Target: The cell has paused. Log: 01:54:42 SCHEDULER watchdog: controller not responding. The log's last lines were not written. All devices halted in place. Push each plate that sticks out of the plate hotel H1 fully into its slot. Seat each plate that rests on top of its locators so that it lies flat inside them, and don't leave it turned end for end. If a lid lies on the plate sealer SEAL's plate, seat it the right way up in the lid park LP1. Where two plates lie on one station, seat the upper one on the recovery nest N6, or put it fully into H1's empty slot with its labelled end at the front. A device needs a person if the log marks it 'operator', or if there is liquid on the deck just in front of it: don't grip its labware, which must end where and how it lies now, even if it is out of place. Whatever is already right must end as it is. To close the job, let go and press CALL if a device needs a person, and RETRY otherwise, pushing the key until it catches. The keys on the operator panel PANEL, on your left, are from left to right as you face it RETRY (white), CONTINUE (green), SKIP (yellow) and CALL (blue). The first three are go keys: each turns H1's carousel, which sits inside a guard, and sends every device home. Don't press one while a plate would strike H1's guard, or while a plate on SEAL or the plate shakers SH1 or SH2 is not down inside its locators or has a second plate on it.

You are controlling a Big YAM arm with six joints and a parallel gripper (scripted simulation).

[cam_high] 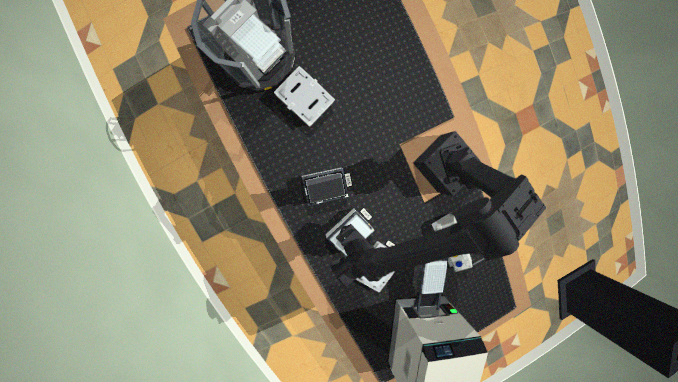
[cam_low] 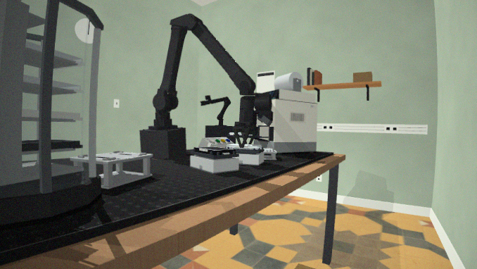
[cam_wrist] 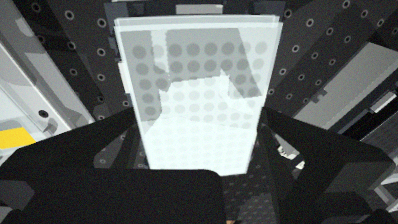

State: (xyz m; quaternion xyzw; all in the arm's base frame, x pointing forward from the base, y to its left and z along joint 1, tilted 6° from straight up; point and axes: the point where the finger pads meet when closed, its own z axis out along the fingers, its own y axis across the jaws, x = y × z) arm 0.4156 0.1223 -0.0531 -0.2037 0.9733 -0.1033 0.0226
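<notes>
My gripper (cam_wrist: 198, 112) (cam_high: 349, 239) (cam_low: 243, 142) hangs low over a shaker station, just right of the operator panel (cam_low: 217, 143). Its fingers stand wide on the two long sides of a pale, see-through well plate (cam_wrist: 200, 60) (cam_high: 362, 226) and are shut on it. The plate's far end shows a doubled edge; I cannot tell whether a second layer lies under it. A dark plate (cam_high: 325, 187) lies on the neighbouring station. The sealer (cam_high: 440, 335) has a white plate (cam_high: 434, 276) on its tray. The hotel H1 (cam_high: 240, 37) stands at the far end, with the white nest N6 (cam_high: 304, 95) beside it.
The arm's base (cam_high: 442, 162) stands on the deck's right side. A small white block with a blue dot (cam_high: 459, 262) sits by the sealer's tray. The panel's yellow key (cam_wrist: 15, 137) shows left of my fingers. H1's guard bars (cam_low: 46, 105) surround its shelves.
</notes>
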